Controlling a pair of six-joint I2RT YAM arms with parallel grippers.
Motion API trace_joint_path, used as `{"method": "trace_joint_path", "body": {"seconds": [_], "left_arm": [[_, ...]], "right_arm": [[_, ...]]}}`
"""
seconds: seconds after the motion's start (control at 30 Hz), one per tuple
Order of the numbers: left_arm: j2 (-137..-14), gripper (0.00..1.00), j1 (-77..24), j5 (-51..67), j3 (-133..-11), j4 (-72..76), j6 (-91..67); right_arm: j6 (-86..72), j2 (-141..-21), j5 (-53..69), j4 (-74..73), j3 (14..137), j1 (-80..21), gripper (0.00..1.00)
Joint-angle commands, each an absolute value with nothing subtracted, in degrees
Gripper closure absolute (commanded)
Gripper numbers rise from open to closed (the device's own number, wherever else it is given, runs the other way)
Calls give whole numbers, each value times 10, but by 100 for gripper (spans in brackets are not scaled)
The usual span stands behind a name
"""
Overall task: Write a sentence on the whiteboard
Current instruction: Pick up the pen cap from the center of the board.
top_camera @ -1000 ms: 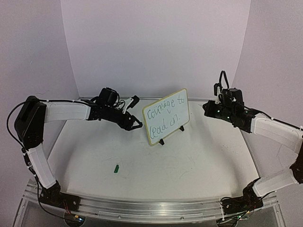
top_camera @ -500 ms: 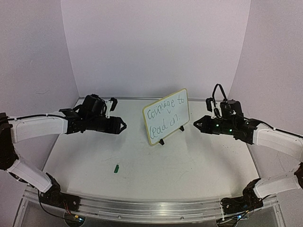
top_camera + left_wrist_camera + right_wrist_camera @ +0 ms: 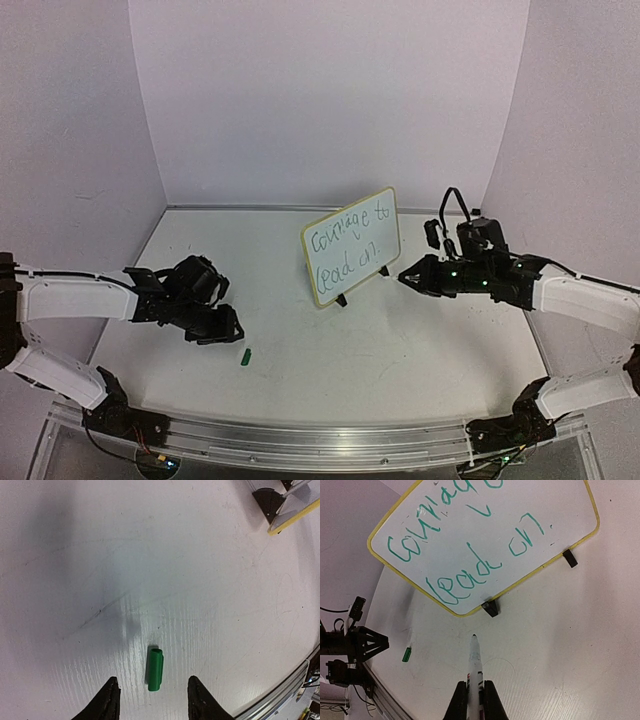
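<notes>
green handwritten sentence [image 3: 465, 555] looks finished; our right gripper [image 3: 475, 684] clamps the white marker [image 3: 473, 655]; left gripper [image 3: 152, 680], jaws apart, hovers just short of the small green cap [image 3: 155, 669] at lower centre. next we pinch it.

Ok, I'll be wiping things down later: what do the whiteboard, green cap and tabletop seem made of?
Whiteboard: smooth white coated face that takes marker ink, with a thin pale-yellow rim, probably plastic. Green cap: likely smooth moulded plastic, uniform colour. Tabletop: matte white with fine grain lines and scuffs; painted wood or laminate, hard to tell.
</notes>
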State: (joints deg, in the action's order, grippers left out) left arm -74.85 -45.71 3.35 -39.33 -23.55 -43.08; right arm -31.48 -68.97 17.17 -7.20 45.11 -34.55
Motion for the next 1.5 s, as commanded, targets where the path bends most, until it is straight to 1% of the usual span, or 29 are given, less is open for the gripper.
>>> {"method": "trace_joint_path", "body": {"seconds": [0.0, 0.13, 0.33, 0.43, 0.6, 0.97, 1.17, 1.3, 1.4, 1.47], "left_arm": [[-760, 64, -459, 66, -392, -227, -437], [-802, 69, -465, 85, -404, -218, -431], [-840, 71, -470, 89, -415, -213, -423], [-856, 76, -473, 96, -419, -207, -420], [-875, 81, -483, 90, -433, -221, -413], [-898, 83, -496, 85, -442, -242, -418], [-910, 91, -501, 75, -444, -266, -426], [-909, 94, -503, 70, -440, -275, -434], [-913, 99, -506, 71, -440, -277, -432], [-910, 100, -509, 67, -442, -277, -426]], "right_arm": [[-334, -684, 168, -70, 444, -350, 100], [-338, -693, 167, -69, 446, -352, 100], [-338, -701, 170, -69, 446, -354, 100], [-340, -702, 168, -69, 442, -354, 100], [-342, -703, 164, -69, 438, -354, 100], [-342, -706, 159, -68, 434, -354, 100], [-343, -703, 158, -68, 432, -354, 100], [-342, -697, 152, -68, 431, -354, 100], [-341, -698, 154, -68, 432, -354, 100], [-337, -699, 166, -67, 434, -354, 100]]}}
